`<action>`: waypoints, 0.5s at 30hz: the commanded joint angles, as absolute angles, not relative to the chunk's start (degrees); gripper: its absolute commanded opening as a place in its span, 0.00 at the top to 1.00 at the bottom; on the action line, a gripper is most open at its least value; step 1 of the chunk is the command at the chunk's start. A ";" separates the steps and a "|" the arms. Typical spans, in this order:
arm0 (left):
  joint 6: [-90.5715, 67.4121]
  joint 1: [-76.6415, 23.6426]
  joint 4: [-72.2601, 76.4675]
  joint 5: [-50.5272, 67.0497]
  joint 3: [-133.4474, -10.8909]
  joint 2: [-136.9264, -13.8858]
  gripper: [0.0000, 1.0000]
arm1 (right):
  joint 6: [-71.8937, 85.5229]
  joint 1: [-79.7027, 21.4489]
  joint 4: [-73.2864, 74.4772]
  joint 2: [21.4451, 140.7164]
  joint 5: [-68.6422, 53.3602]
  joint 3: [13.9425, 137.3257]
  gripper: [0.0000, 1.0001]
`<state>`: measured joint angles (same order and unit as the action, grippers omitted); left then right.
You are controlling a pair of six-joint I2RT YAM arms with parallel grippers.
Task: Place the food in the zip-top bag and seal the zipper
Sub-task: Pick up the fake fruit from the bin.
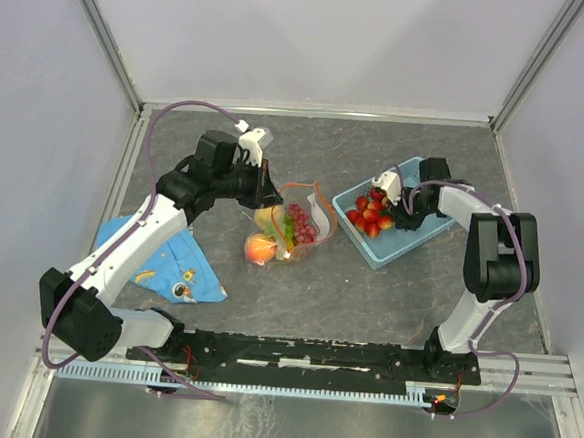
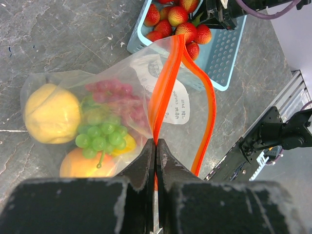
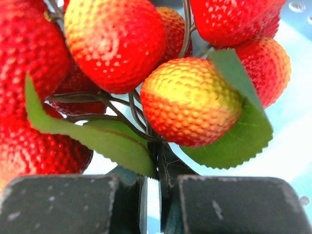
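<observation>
Mid-table, the left claw [image 2: 155,145] was pinched shut on the orange zipper strip [image 2: 165,83] of the bag [image 2: 175,107], which held a lemon [image 2: 51,112], a peach [image 2: 83,165] and grapes [image 2: 97,136]. Over in the blue basket [image 1: 416,238], the right claw [image 3: 157,181] was clamped narrow on the stem of the strawberries [image 3: 190,100], a grip only its wrist camera showed.

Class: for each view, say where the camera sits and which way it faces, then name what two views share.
Top external: above and behind the arms, facing down at the table; both arms, left tool and right tool show.
Left wrist: on the left arm, facing along the left tool, shut on the zipper of the zip-top bag.
Right wrist: on the right arm, close against the strawberries in the basket, right tool closed on their stem.
Shared: top and left wrist both show bag, strawberries, basket.
</observation>
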<state>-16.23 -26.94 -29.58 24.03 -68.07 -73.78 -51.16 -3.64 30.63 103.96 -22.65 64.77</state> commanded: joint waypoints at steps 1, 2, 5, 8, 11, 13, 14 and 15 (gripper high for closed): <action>-18.37 -26.44 -26.84 24.03 -68.29 -72.86 0.97 | -47.45 -3.46 29.73 98.73 -19.27 62.99 0.98; -18.37 -26.41 -26.89 24.00 -68.27 -72.86 0.97 | -45.85 -3.49 29.33 97.33 -18.78 62.66 0.98; -18.35 -26.44 -26.89 23.99 -68.20 -72.86 0.97 | -43.32 -3.59 28.15 92.44 -18.29 60.92 0.98; -18.37 -26.45 -26.83 24.07 -68.20 -72.82 0.97 | -41.50 -3.76 27.29 87.32 -16.77 59.09 0.98; -18.38 -26.41 -26.86 24.08 -68.23 -72.86 0.97 | -39.78 -4.56 26.75 82.72 -13.27 58.07 0.98; -18.35 -26.40 -26.88 24.07 -68.20 -72.94 0.97 | -38.66 -5.45 26.89 79.98 -10.41 58.00 0.98; -18.41 -26.45 -26.82 24.15 -68.20 -72.95 0.97 | -38.07 -6.11 27.12 78.75 -9.11 58.05 0.98; -18.45 -26.39 -26.81 24.23 -68.27 -72.95 0.97 | -37.83 -6.63 27.41 77.38 -8.27 58.01 0.98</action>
<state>-16.23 -26.72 -29.56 24.01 -68.05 -73.78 -41.28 -4.69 29.61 82.81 -13.41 57.93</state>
